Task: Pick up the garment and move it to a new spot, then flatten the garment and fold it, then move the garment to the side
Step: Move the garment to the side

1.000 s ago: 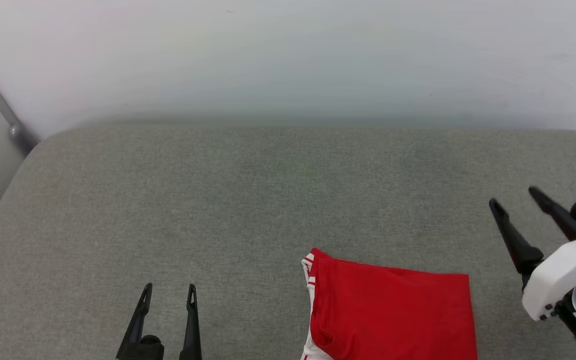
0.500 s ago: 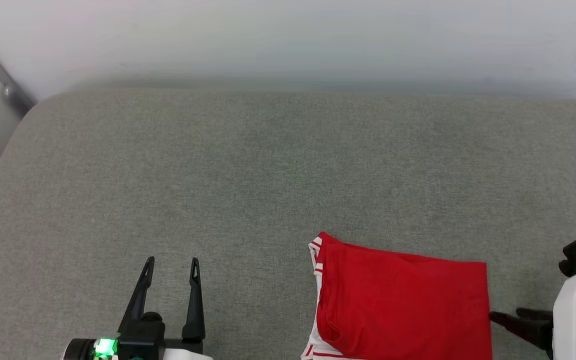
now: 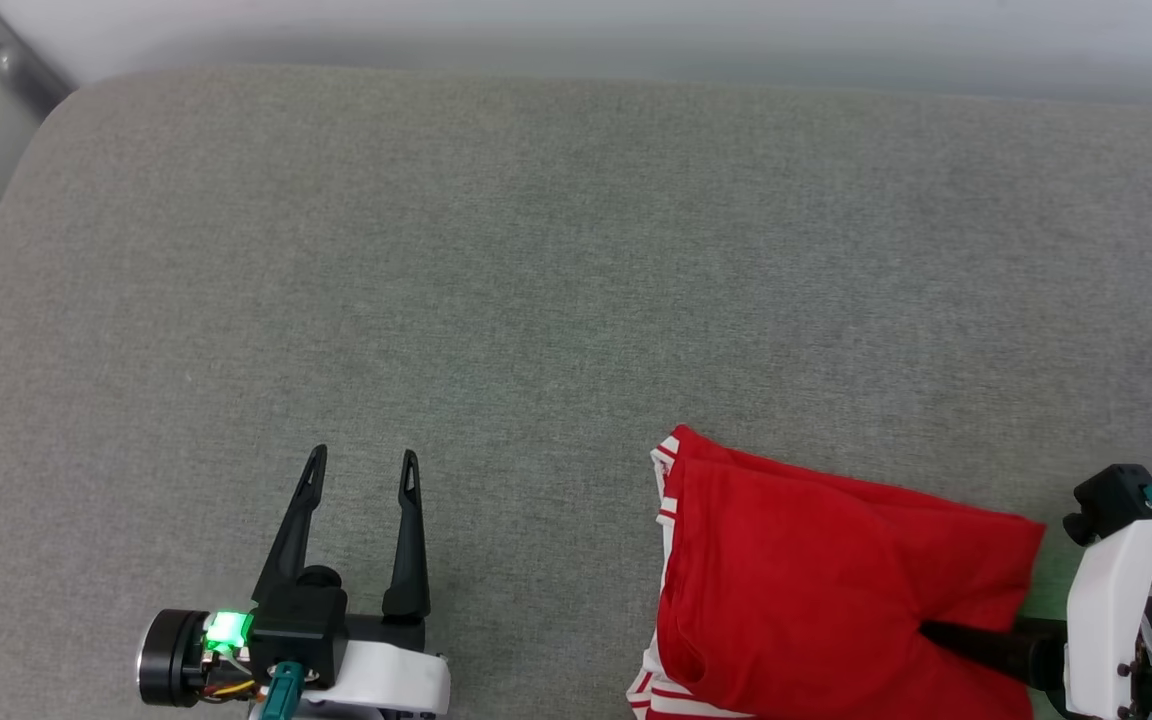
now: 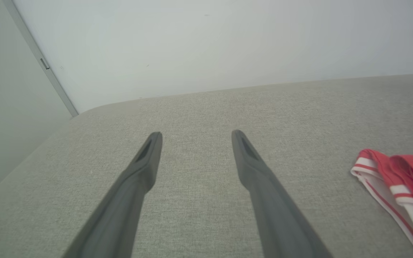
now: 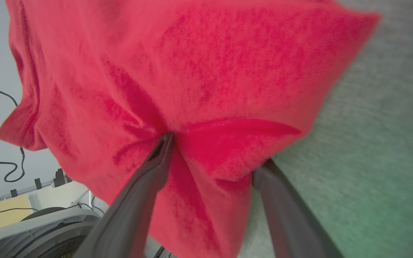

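Garment: folded, red, with striped white trim along its left edge; I see it lying on the near right part of the desk.
Right pincer: at the garment's right edge, jaws apart and straddling the cloth. One finger presses into the top and the other sits under the edge. I read it as not clamped.
Left pincer: jaws spread, holding nothing, over bare desk well left of the garment.
Desk: grey cloth cover, rounded far-left corner.
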### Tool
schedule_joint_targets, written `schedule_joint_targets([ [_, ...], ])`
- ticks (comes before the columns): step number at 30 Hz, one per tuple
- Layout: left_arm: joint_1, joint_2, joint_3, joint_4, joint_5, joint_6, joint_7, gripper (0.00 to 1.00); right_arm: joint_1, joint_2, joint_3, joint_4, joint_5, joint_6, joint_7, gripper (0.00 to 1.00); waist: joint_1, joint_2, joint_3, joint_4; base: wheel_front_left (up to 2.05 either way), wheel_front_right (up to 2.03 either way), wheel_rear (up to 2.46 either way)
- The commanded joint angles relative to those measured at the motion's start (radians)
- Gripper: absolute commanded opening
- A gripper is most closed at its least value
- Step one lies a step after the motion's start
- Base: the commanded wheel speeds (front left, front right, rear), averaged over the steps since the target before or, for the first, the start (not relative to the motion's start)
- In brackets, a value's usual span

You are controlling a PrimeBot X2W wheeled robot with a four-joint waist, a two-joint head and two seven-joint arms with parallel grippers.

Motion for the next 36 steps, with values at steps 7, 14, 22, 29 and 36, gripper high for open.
schedule_joint_targets([
  [7,-0.021,-0.008,-0.002,0.009,-0.007,0.006,-0.002,1.0,-0.009,-0.005,0.121,0.0,0.008,-0.002,-0.035,0.0,0.0,0.0,0.012,0.015,0.0,0.0,0.0],
  [14,0.028,-0.008,0.016,0.013,-0.013,0.014,-0.002,1.0,-0.104,-0.09,0.142,-0.061,0.019,-0.002,-0.107,0.0,0.0,0.0,-0.054,-0.039,0.0,0.0,0.0],
  [22,0.082,-0.008,0.061,-0.019,-0.022,0.019,-0.002,1.0,-0.219,-0.224,0.175,-0.138,-0.021,-0.002,-0.089,0.0,0.0,0.0,-0.077,-0.227,0.0,0.0,0.0],
  [29,0.044,0.01,0.106,-0.064,-0.012,0.019,-0.002,1.0,-0.305,-0.327,0.146,-0.095,-0.1,-0.002,-0.103,0.0,0.0,0.0,0.027,-0.353,0.0,0.0,0.0],
  [36,-0.026,0.036,0.125,-0.105,0.001,0.006,-0.002,1.0,-0.399,-0.398,0.079,0.067,-0.201,-0.002,-0.163,0.0,0.0,0.0,0.153,-0.382,0.0,0.0,0.0],
])
